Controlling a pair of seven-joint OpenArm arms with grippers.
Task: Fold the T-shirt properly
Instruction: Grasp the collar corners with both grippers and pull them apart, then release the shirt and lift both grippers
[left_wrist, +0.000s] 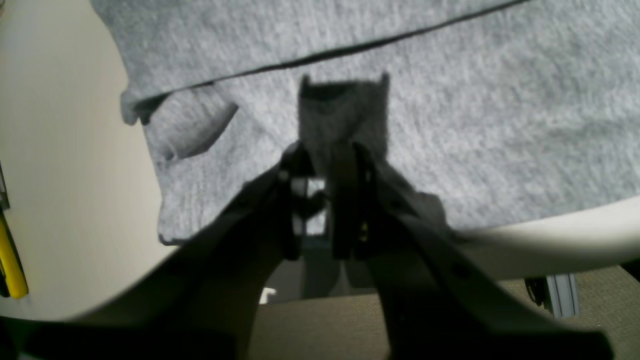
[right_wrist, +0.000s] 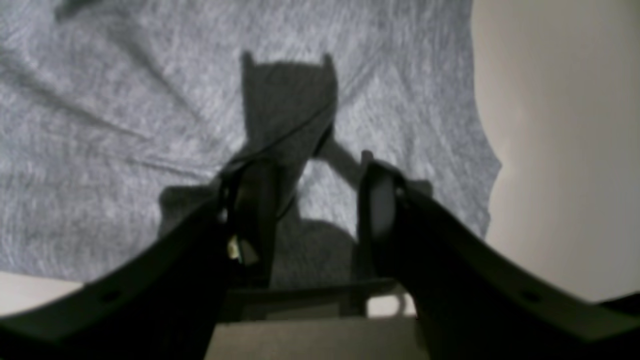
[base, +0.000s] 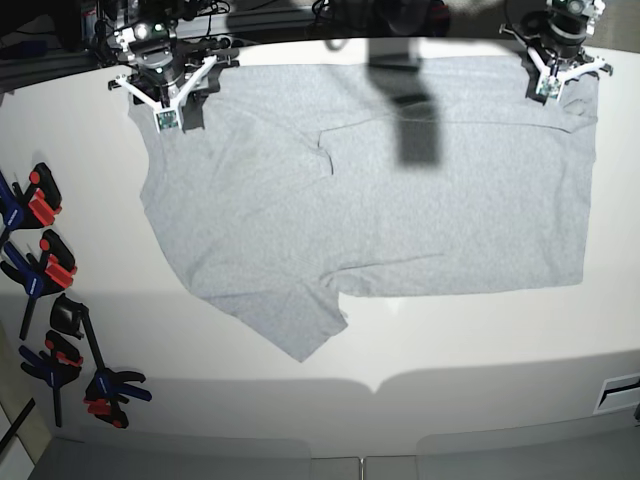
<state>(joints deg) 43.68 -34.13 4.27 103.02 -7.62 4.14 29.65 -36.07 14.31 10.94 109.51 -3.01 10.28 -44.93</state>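
White table (base: 480, 350) carries the grey T-shirt (base: 400, 220), spread flat with its long axis running left to right across the upper half of the base frame and one sleeve pointing toward the lower centre. Over its upper-left corner the right hand (base: 165, 95) stands wide and holds nothing. Over the upper-right corner the left hand (base: 557, 68) is narrow; I cannot tell whether it grips cloth.

My T-shirt (base: 400, 220) is plain heather grey, surface (base: 480, 340) is cream, clamps (base: 50, 270) at 9 o'clock are red, blue and black.

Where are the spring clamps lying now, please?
In the base view, the spring clamps lie along the table's left edge, left of the T-shirt, apart from it.
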